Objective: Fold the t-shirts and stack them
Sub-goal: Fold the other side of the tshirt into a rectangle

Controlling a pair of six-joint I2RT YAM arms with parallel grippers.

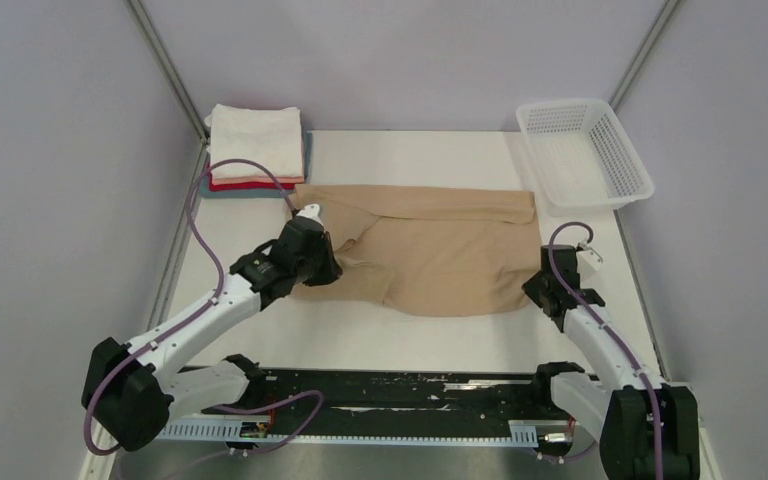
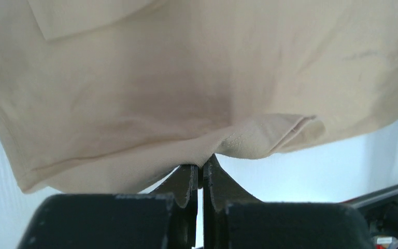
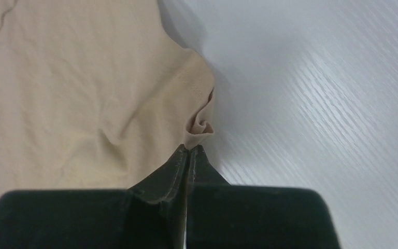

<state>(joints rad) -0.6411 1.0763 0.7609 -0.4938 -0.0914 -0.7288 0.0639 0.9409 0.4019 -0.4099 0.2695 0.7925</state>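
Tan t-shirt (image 1: 440, 255) lies spread and rumpled across the middle of the white table (image 1: 410, 345), and we see it gripped at both sides. At the table's far right corner sits a white mesh basket (image 1: 572, 165). At its far left corner is a stack of folded t-shirts (image 1: 256, 140), cream-white on top. Toward the table's left, the left gripper (image 2: 203, 163) is clenched on a fold of tan cloth. Toward its right, the right gripper (image 3: 189, 150) pinches a hem corner.

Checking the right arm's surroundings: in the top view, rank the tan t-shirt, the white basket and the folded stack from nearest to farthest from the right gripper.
1. tan t-shirt: its right edge is pinched in the right gripper.
2. white basket: far right corner.
3. folded stack: far left corner.
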